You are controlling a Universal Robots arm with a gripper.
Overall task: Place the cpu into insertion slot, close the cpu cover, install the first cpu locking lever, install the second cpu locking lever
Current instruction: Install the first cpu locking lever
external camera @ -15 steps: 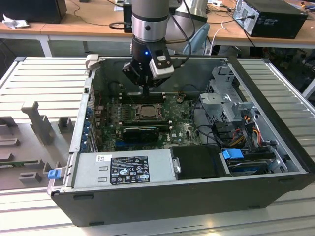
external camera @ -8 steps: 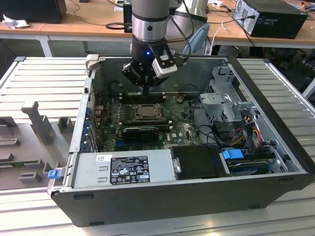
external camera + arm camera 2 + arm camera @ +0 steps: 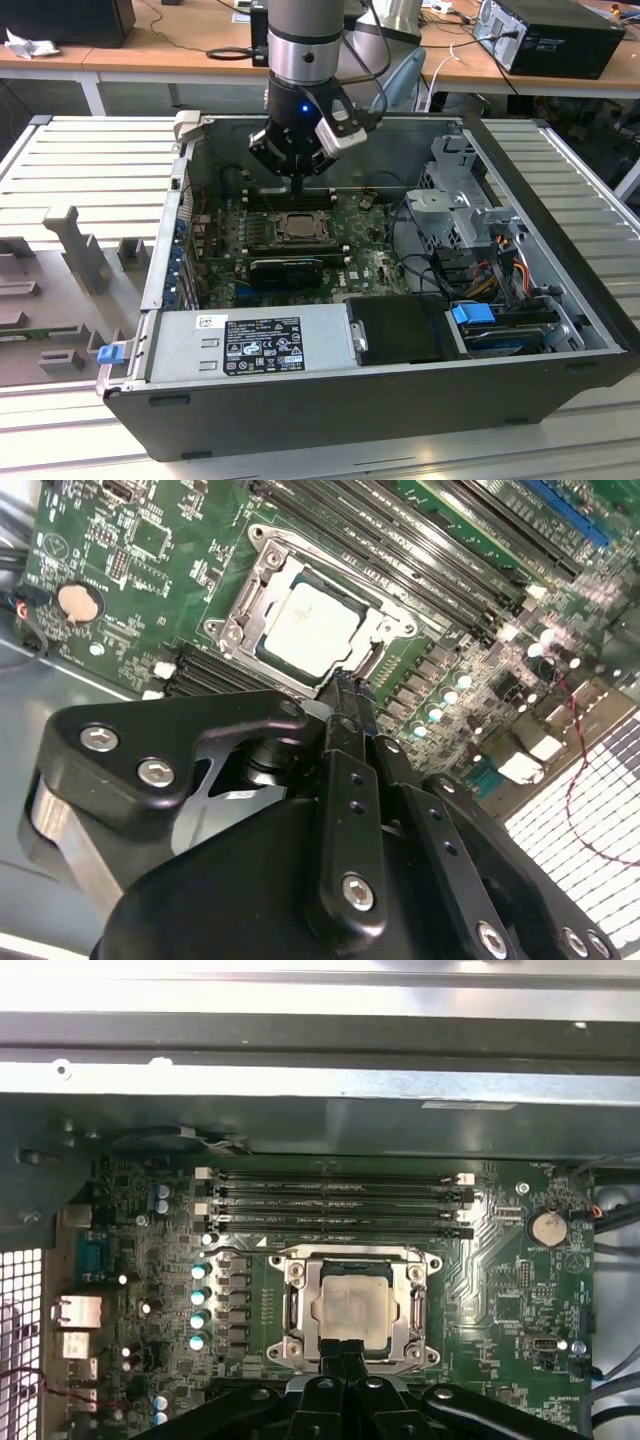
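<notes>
Though the cpu (image 3: 352, 1305) lay in the insertion slot (image 3: 352, 1266) beneath the lowered cpu cover (image 3: 300, 1305), the claw (image 3: 345, 1346), fingers together, hung at the cover's edge; whether anything was latched could not be judged.

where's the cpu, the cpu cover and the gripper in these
cpu (image 3: 352, 1305), first wrist view, middle of its silver face
cpu cover (image 3: 413, 1310), first wrist view, a side bar of the metal frame
gripper (image 3: 345, 1344), first wrist view, between its fingertips
</notes>
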